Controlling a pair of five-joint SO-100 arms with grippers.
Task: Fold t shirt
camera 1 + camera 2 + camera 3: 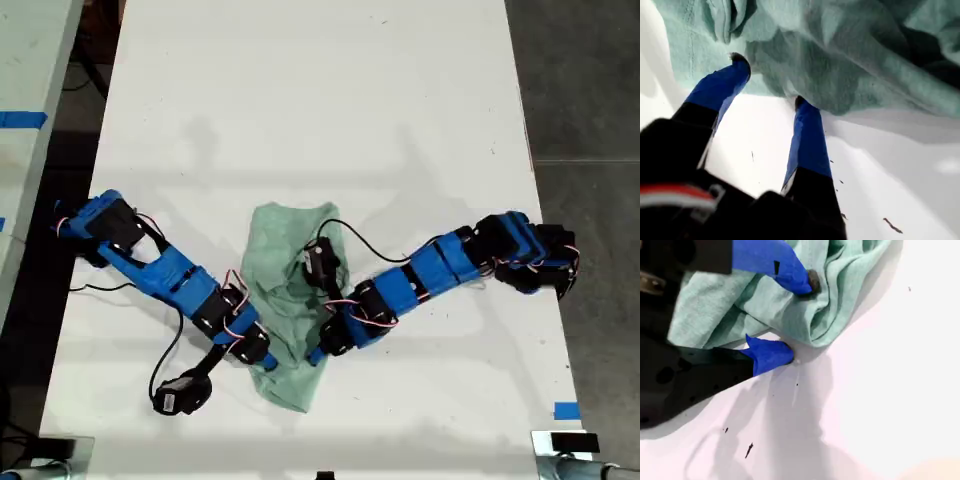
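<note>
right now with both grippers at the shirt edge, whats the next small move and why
Probably shut both. My first gripper and my second gripper each sit open at the t shirt, fabric between the jaws, nothing pinched yet.

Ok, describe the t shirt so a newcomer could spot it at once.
On the long white table, look between the two blue arms near the exterior view's bottom edge. The t shirt is the crumpled mint-green cloth there, the only soft, pale green thing.

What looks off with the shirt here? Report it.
The t shirt is bunched and wrinkled, not flat, lying between both arms. My first gripper and my second gripper sit open at its rumpled edges. Nothing looks damaged.
</note>
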